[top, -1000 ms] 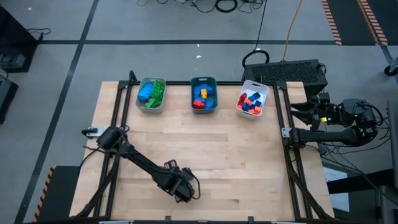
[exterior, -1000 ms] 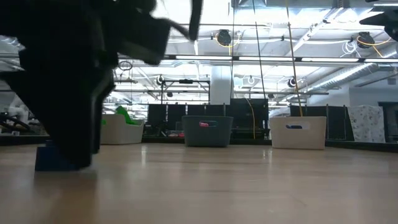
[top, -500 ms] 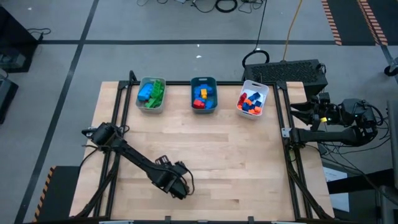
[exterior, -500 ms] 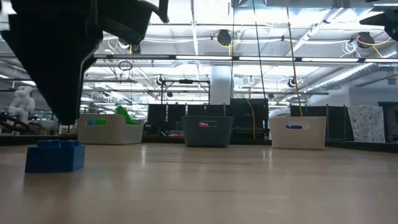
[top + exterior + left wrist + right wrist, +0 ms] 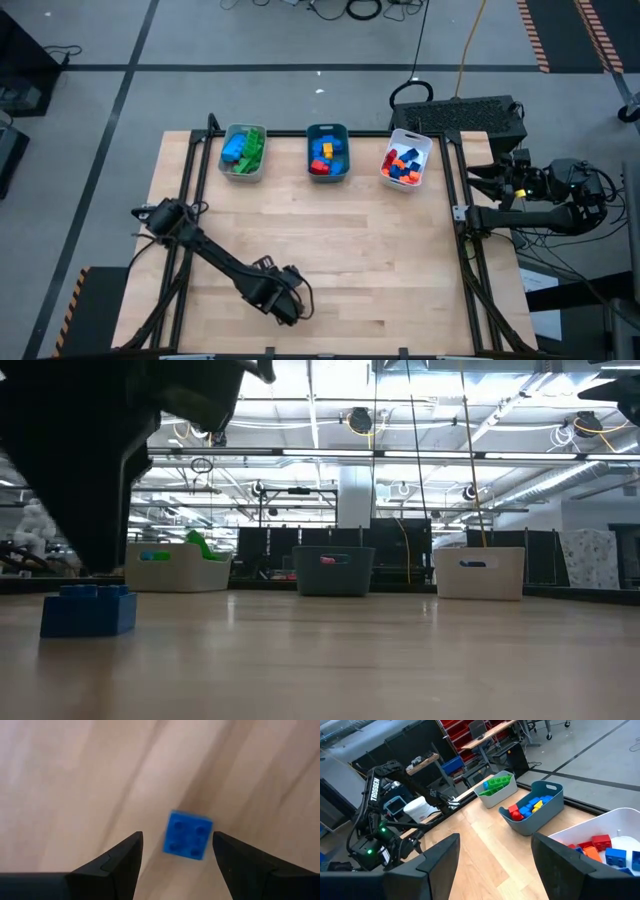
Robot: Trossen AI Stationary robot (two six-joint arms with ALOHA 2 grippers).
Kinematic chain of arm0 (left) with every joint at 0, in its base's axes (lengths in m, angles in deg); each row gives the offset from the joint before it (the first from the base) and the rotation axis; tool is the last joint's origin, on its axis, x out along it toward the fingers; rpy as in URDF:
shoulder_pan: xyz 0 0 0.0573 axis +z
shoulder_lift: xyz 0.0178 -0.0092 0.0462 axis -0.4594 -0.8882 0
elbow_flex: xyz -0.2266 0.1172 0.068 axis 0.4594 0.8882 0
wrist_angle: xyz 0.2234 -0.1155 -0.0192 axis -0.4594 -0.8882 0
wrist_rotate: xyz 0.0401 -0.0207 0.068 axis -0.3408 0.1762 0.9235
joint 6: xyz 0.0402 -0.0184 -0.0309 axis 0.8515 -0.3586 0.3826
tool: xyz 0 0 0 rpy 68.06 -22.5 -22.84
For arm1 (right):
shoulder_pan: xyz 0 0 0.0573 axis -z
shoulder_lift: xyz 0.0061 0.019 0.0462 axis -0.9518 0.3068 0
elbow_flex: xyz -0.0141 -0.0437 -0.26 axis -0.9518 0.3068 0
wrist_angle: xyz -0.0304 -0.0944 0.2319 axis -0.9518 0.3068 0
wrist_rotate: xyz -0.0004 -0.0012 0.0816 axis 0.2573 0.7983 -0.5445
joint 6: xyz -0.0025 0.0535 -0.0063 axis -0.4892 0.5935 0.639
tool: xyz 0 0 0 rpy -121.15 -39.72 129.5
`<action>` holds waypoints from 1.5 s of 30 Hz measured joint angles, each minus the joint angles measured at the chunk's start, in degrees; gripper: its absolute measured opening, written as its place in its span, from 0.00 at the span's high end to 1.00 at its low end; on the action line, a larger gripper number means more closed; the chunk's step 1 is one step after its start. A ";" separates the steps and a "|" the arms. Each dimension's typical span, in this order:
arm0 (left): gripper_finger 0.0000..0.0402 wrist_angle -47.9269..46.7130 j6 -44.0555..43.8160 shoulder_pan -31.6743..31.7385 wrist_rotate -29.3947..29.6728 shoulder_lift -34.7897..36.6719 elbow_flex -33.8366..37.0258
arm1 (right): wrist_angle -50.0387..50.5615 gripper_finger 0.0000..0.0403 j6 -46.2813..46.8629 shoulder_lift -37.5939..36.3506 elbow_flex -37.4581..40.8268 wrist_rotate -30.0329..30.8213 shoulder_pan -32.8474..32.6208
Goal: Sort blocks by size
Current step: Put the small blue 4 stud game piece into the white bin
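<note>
One small square blue plastic brick with four studs [image 5: 188,834] sits alone on the light wooden table [image 5: 380,260], near its front edge. The left gripper [image 5: 175,851] hangs right above the brick with its two dark fingers spread wide, holding nothing. Other bricks lie in the grey tray [image 5: 243,150], teal tray [image 5: 327,151] and white tray [image 5: 404,160] at the back. The right gripper [image 5: 492,851] waits off the table's right side, open.

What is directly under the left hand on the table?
A single blue block lies on the bare table, between the open fingers of the left hand, untouched. In the high view the arm covers it. The right hand waits open near the white tray.
</note>
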 joint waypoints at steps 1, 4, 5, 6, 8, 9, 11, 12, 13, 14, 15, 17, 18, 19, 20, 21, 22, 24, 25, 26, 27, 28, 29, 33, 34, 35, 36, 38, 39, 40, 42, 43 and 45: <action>0.40 1.51 0.10 -0.29 -0.23 0.00 0.69 | 0.00 0.41 -0.15 0.00 0.00 0.00 -0.01; 0.40 6.28 1.76 -1.38 -1.13 -0.02 2.92 | 0.00 0.41 -0.19 0.00 0.00 0.00 -0.02; 0.40 7.71 2.28 -1.69 -0.95 -0.02 3.80 | 0.00 0.41 -0.30 0.00 0.00 0.00 -0.02; 0.40 8.03 2.76 -2.02 0.11 0.02 4.64 | 0.00 0.41 -0.48 0.00 0.00 0.02 0.00; 0.40 8.00 3.26 -2.25 0.24 0.02 6.16 | 0.00 0.41 -0.55 0.00 0.00 0.00 -0.02; 0.40 8.20 3.12 -2.22 0.60 -0.14 7.15 | 0.00 0.41 -0.53 0.00 0.00 0.00 -0.02; 0.40 8.67 3.06 -1.87 0.92 0.15 8.33 | 0.00 0.41 -0.35 -0.01 0.00 0.02 0.00; 0.40 8.64 2.90 -1.71 0.78 0.16 8.72 | 0.00 0.41 -0.15 -0.02 0.00 0.01 -0.01; 0.40 8.75 3.16 -1.59 0.74 0.20 8.79 | 0.02 0.41 -0.11 -0.01 0.00 0.00 -0.02; 0.40 8.86 3.57 -1.46 0.72 0.20 8.79 | 0.02 0.41 -0.11 -0.02 0.00 0.01 0.00; 0.40 9.00 3.68 -1.34 0.76 0.20 8.84 | 0.02 0.41 -0.06 -0.02 0.00 0.02 -0.01; 0.40 9.75 5.09 -0.94 0.67 0.18 8.86 | 0.02 0.41 -0.03 -0.02 0.00 0.00 0.00; 0.40 9.98 5.95 -0.78 0.66 0.18 8.86 | 0.02 0.41 -0.01 -0.02 0.00 0.02 -0.01; 0.40 10.20 6.35 -0.68 0.66 0.17 8.86 | 0.02 0.41 -0.03 -0.02 0.00 0.02 -0.02; 0.40 10.42 6.63 -0.49 0.65 0.17 8.86 | 0.02 0.41 -0.03 -0.02 0.00 0.02 0.00; 0.40 10.61 6.66 -0.32 0.48 0.17 8.86 | 0.02 0.41 0.00 -0.02 0.00 0.02 -0.01; 0.40 10.71 6.68 -0.11 0.37 0.17 8.86 | 0.02 0.41 0.00 -0.02 0.00 0.02 -0.02; 0.42 10.95 6.68 0.17 0.22 0.15 8.86 | 0.02 0.41 0.02 -0.02 0.00 0.02 0.00; 0.44 11.10 6.68 0.27 0.12 0.13 8.86 | 0.02 0.41 0.02 -0.02 0.00 0.02 -0.02; 0.48 11.36 6.66 0.31 -0.03 0.13 8.86 | 0.02 0.41 0.02 -0.02 0.00 0.02 -0.02; 0.52 11.63 6.65 0.31 -0.04 0.11 8.86 | 0.02 0.41 0.03 -0.02 0.00 0.02 0.00; 0.58 12.05 6.67 0.32 0.00 0.07 8.86 | 0.02 0.41 0.04 -0.02 0.00 0.04 -0.02; 0.64 12.43 7.06 0.37 -0.02 0.04 8.86 | 0.02 0.41 0.04 -0.02 0.00 0.02 -0.02; 0.76 13.16 11.90 1.81 0.46 0.02 8.55 | 0.02 0.41 0.32 -0.02 0.00 0.02 0.00; 0.76 13.15 13.38 2.55 0.49 0.04 8.22 | 0.02 0.41 0.62 -0.02 0.00 0.04 -0.02; 0.76 13.00 14.85 3.57 0.86 0.04 7.72 | 0.02 0.41 0.85 -0.02 0.00 0.04 -0.01; 0.76 12.91 16.37 5.01 1.40 0.04 7.00 | 0.02 0.41 1.11 -0.02 0.00 0.14 -0.02; 0.76 13.18 19.95 8.88 2.84 0.13 4.97 | 0.02 0.41 1.48 -0.02 0.00 0.21 0.00; 0.76 13.37 22.08 11.16 3.85 0.16 3.77 | 0.02 0.41 1.55 -0.02 0.00 0.22 -0.01; 0.76 13.97 24.28 13.53 4.96 0.17 2.60 | 0.02 0.41 1.57 -0.02 0.00 0.24 -0.02; 0.76 19.11 29.08 18.60 6.63 0.17 0.74 | 0.02 0.41 1.78 -0.02 0.00 0.22 -0.02; 0.76 22.98 31.19 21.36 6.91 0.19 -0.07 | 0.02 0.41 2.05 -0.02 0.00 0.22 0.00; 0.76 31.52 35.51 26.78 7.09 0.20 -1.37 | 0.02 0.41 2.25 -0.02 0.00 0.22 0.00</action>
